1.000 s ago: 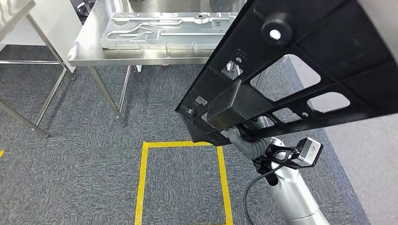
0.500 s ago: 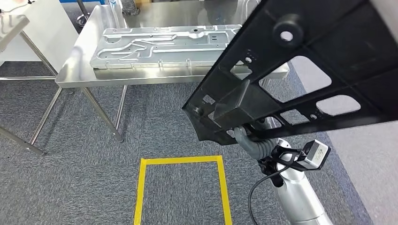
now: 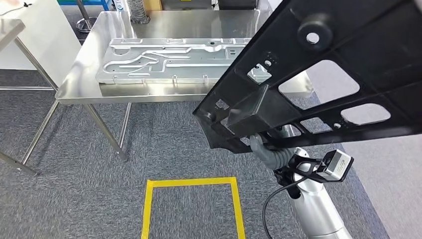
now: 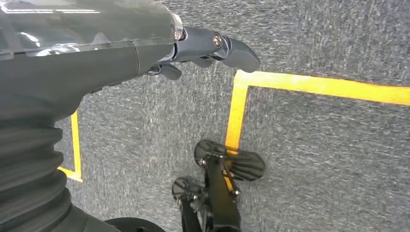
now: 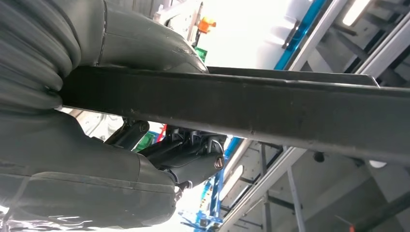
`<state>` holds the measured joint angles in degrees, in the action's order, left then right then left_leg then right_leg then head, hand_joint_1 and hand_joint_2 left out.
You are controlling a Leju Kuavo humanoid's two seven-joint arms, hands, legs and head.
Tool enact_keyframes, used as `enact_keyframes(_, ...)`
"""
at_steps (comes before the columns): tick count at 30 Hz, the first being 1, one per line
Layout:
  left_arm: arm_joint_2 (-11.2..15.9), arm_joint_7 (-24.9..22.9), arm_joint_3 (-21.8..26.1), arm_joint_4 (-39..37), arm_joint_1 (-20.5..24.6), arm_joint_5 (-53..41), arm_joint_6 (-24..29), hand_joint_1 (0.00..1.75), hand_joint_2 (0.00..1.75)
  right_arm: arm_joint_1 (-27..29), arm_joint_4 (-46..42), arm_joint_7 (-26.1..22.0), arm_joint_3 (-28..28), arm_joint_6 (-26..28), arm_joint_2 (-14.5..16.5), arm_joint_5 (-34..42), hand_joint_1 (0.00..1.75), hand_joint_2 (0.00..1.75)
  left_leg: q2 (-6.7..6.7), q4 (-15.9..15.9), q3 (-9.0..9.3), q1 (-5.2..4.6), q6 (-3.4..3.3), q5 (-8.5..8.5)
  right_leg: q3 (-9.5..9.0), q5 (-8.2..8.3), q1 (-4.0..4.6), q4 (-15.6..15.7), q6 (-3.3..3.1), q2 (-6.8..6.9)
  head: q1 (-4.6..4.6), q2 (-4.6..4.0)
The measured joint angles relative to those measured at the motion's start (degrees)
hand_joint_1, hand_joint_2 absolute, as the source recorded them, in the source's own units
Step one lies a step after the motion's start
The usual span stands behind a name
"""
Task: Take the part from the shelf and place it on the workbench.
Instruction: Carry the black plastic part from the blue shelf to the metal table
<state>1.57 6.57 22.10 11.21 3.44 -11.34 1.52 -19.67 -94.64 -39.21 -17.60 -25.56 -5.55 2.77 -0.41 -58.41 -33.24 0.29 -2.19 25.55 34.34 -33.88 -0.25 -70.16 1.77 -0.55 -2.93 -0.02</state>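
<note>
While the grey carpet floor (image 3: 74,199) takes most of the head view, a steel bench (image 3: 89,74) stands at the far side, legs splayed on the carpet. Black part (image 3: 318,79): big flat ribbed plastic panel with cutouts and a round boss, held up in the air, tilted, running from centre to the upper right corner of the head view. Its middle overlaps the bench's right part in that view; whether it touches the bench, cannot tell. On the bench lies a long silver metal plate (image 3: 174,62) with stamped channels, flat, lengthwise along the benchtop. Yellow tape square (image 3: 191,209) is marked on the floor in front of the bench, near the robot. Right arm (image 3: 313,209), silver, rises from the lower right under the part, with a wrist camera (image 3: 338,165) and black cable beside it. Right hand (image 5: 159,145) grips the part from below: in the right wrist view the thumb sits on one side of the dark bar-like edge (image 5: 270,113) and the darker fingers close on the other side. Left hand (image 4: 193,53) hangs down over the carpet, holding nothing; fingers partly curled in, one extended, but the hand is open. Yellow tape lines cross the floor beneath it.
</note>
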Motion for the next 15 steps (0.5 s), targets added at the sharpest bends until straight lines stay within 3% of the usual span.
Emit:
enact_keyframes(2,0.0,0.0,0.1,0.0,-0.2,0.0,-0.1,0.0,1.75,0.3,0.0,0.0,0.0,0.0,0.0,0.0,1.75,1.75,-0.06,0.0,0.59,-0.03,-0.04,0.81,4.04,-2.19,-0.05,-3.5,0.11,0.05,0.01,0.0)
enact_keyframes(3,0.0,0.0,0.1,0.0,-0.4,0.0,-0.1,0.0,1.75,0.4,0.0,0.0,0.0,0.0,0.0,0.0,1.75,1.75,-0.09,0.0,1.11,-0.06,-0.03,1.27,4.77,-1.82,-0.04,-2.6,0.02,0.08,0.01,0.0)
enact_keyframes(4,0.0,0.1,0.2,0.0,-0.5,0.0,-0.1,0.0,1.75,0.5,0.0,0.0,0.0,0.0,0.0,0.0,1.75,1.75,-0.13,0.0,1.77,-0.1,0.03,1.79,4.62,-0.04,0.01,0.2,-0.23,0.11,0.01,0.0)
enact_keyframes(6,-0.1,0.1,0.4,0.0,-0.6,0.1,-0.1,0.0,1.75,0.4,0.0,0.0,0.0,0.0,0.0,0.0,1.75,1.75,-0.16,0.0,2.92,-0.23,0.3,2.85,3.25,5.96,0.35,7.3,-1.0,0.16,-0.01,0.0)
enact_keyframes(7,-0.2,0.2,0.4,0.0,-0.5,0.1,-0.1,0.0,1.75,0.4,0.0,0.0,0.0,0.0,0.0,0.1,1.75,1.75,-0.2,0.1,3.36,-0.3,0.56,3.34,2.67,8.12,0.55,9.8,-1.35,0.17,0.02,0.0)
enact_keyframes(8,-0.3,0.2,0.5,0.0,-0.5,0.2,-0.1,0.0,1.75,0.4,0.0,0.0,0.0,0.0,0.1,0.1,1.75,1.75,-0.23,0.1,3.8,-0.35,0.85,3.65,2.31,9.49,0.7,11.1,-1.65,0.17,0.04,0.0)
enact_keyframes(11,-0.3,0.3,0.9,0.0,-0.5,0.3,-0.1,0.0,1.75,0.3,-0.2,0.0,0.1,-0.1,0.2,0.3,1.75,1.75,-0.25,-1.4,4.2,-0.4,1.97,3.19,0.66,9.33,0.55,12.2,-2.58,0.12,0.09,0.0)
enact_keyframes(13,-0.4,0.4,1.2,0.0,-0.5,0.4,-0.1,0.0,1.75,0.3,-0.4,0.0,0.1,-0.2,0.4,0.4,1.75,1.75,-0.13,-6.0,1.75,-0.3,2.45,2.79,-1.06,8.71,0.27,12.9,-3.14,0.22,0.05,0.0)
enact_keyframes(15,-0.5,0.4,1.3,0.0,-0.5,0.4,-0.1,0.0,1.75,0.4,-0.4,0.0,0.1,-0.2,0.5,0.4,1.75,1.75,-0.03,-12.5,-2.98,-0.02,2.87,4.72,-2.35,7.74,0.17,13.3,-3.41,0.32,0.01,0.0)
